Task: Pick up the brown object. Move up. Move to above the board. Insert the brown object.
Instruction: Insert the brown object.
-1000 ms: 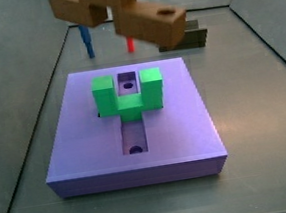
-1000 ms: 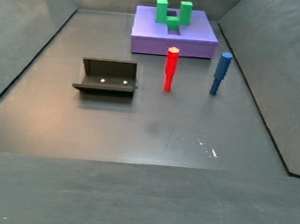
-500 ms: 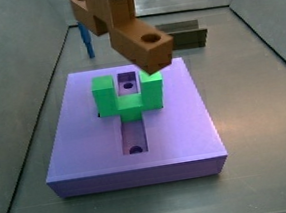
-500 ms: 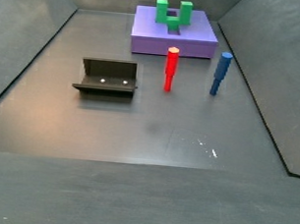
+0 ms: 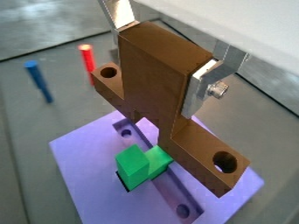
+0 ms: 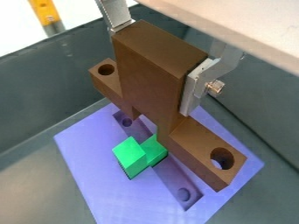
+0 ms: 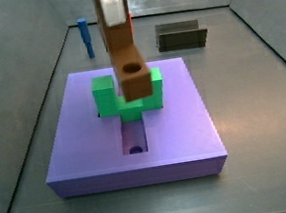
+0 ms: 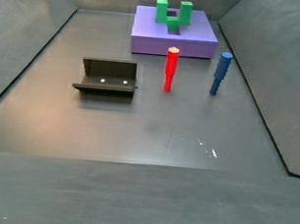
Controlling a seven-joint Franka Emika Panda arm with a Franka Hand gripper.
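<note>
The brown object (image 5: 176, 105) is held clamped in the hand (image 5: 163, 39) above the board (image 7: 135, 140), over its green block (image 7: 126, 94).

We see the gripper (image 5: 170, 66) holding the brown object (image 7: 127, 55) above the purple board (image 7: 133, 130).

Gripper (image 5: 170, 52): body cut off by the frame edge in both wrist views; only part of it and the finger plates show.
Brown object (image 7: 127, 55): covers the green block's (image 7: 105, 96) slot in a side view.
Board (image 8: 198, 44): far end too small to read groove detail.
</note>
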